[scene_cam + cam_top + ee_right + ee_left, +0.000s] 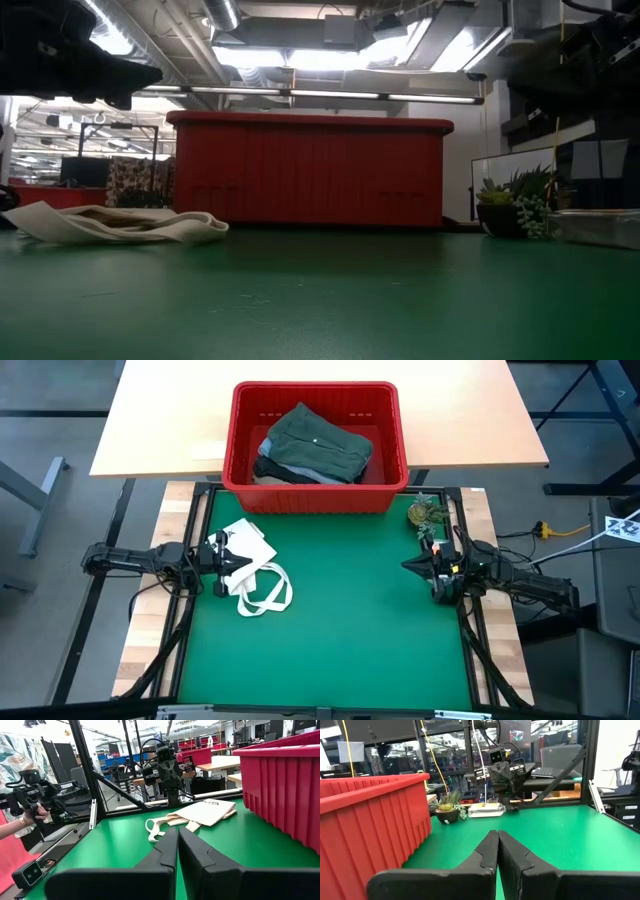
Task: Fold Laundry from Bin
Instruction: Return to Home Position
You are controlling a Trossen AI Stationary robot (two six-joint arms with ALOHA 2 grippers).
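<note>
My left tool (232, 559) hangs at 9 o'clock over the table (340, 640). Its two dark, matte, wedge-shaped fingers are pressed flat together along their whole length and pinch nothing (498, 833). My right tool (408, 565) hangs at 3 o'clock, pointing inward toward the left one. Its fingers are likewise pressed together and empty (178, 829). In the low view both arms sit high, clear of the surface.

Under and just beside my left tool lies a tote bag (252, 560). It is flat white cloth, roughly square and turned cornerwise, and its looped straps curl out toward 5 o'clock. The table top is a smooth green mat inside a black frame, with pale wood planks along both sides.

At 12 o'clock stands the bin (310, 498), a rectangular crate of red plastic. It has a thick rim, ribbed walls and a row of small slots near the top. The laundry (318, 442) lies inside it as a soft folded stack. A dark olive-green piece is on top, and grey and darker layers show under its 9 o'clock edge. The stack fills the middle of the bin, with red floor showing around it.

At 1 o'clock, just beside the bin's corner, sits a small spiky plant (426, 513) in a dark pot.

Beyond the frame, the right wrist view shows a person's hand (39, 813) gripping a dark device.
</note>
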